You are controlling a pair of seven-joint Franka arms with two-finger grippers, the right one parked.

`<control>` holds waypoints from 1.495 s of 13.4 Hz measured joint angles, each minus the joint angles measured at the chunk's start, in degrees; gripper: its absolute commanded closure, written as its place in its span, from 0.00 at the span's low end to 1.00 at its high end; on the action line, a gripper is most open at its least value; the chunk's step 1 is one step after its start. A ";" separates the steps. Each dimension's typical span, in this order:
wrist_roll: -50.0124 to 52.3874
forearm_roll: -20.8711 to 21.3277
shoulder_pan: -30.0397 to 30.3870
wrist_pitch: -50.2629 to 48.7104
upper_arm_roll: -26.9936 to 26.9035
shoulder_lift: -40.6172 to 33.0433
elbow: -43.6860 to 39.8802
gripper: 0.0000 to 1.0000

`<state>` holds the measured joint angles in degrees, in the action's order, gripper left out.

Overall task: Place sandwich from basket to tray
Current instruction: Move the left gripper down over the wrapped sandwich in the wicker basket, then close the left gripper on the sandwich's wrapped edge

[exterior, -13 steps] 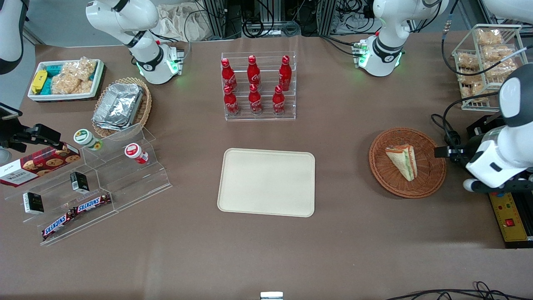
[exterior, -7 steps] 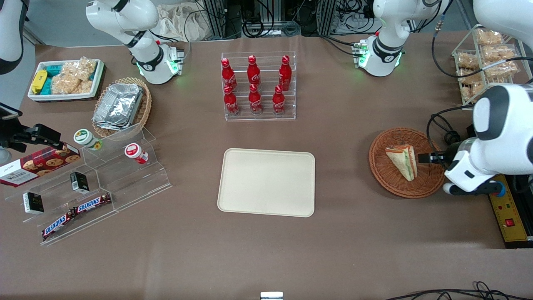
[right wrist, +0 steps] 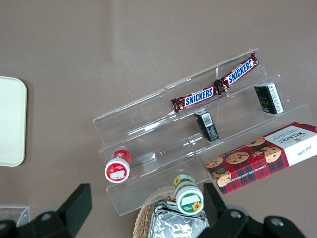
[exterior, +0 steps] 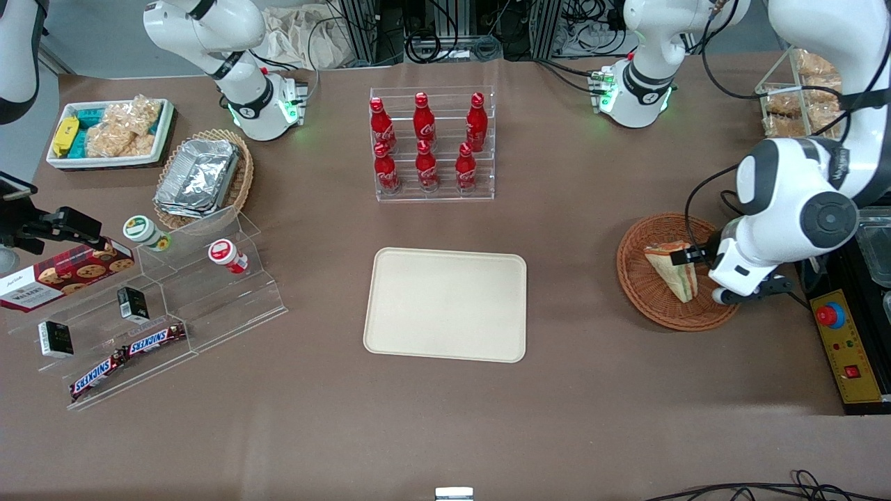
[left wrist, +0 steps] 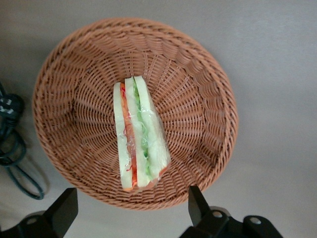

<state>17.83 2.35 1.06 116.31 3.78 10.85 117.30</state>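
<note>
The sandwich (exterior: 667,267) lies in the round reddish-brown basket (exterior: 637,285) toward the working arm's end of the table. In the left wrist view the sandwich (left wrist: 138,134) stands on edge, red and green filling up, inside the basket (left wrist: 198,84). My left gripper (exterior: 686,256) hovers above the basket, over the sandwich's edge. It is open and empty (left wrist: 130,206), its two fingers wide apart above the basket's rim. The cream-beige tray (exterior: 445,304) lies bare at mid-table; its edge shows in the right wrist view (right wrist: 10,121).
A clear rack of red cola bottles (exterior: 431,142) stands farther from the camera than the tray. A yellow control box with a red button (exterior: 846,341) and a wire rack of snack bags (exterior: 793,104) flank the basket. A clear stepped shelf with snacks (exterior: 160,299) is toward the parked arm's end.
My left arm has swung from the table's edge inward over the basket, bringing the open gripper from beside the basket to above the sandwich. The sandwich has not moved.
</note>
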 measured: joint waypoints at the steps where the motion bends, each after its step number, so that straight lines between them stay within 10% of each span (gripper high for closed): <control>1: 1.73 -0.02 0.27 2.06 -0.09 0.08 1.72 0.01; 8: 6.16 -1.17 1.04 12.64 -0.28 4.38 6.31 0.03; 15: 6.78 -1.24 2.80 14.03 -0.38 6.75 6.14 0.95; 20: 6.78 -1.27 2.66 7.37 0.94 4.86 1.99 1.00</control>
<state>24.61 1.09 3.71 123.68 4.72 15.71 119.29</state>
